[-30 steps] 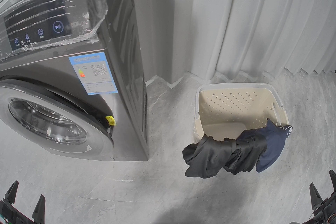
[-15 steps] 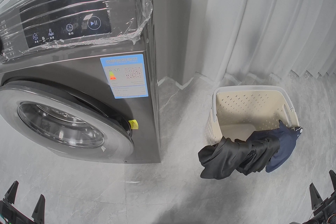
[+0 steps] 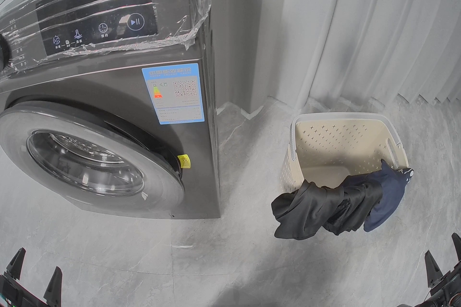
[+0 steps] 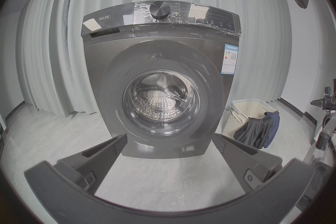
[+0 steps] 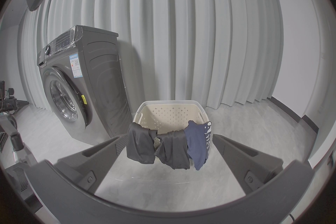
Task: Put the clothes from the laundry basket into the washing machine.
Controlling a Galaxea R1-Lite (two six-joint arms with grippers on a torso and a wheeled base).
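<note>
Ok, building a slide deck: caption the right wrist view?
Open right gripper faces a cream laundry basket with dark clothes draped over its rim, washing machine beside it.

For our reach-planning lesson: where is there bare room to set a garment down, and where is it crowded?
Bare floor runs between the washing machine and the laundry basket, and across the front of both. The basket's far half is bare inside. Crowded: its near rim, draped with dark clothes.

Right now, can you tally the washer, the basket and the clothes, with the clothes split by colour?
Washer: 1
Basket: 1
Charcoal bundle: 1; I cannot tell how many garments it holds
Navy garment: 1
Total: 4
</note>
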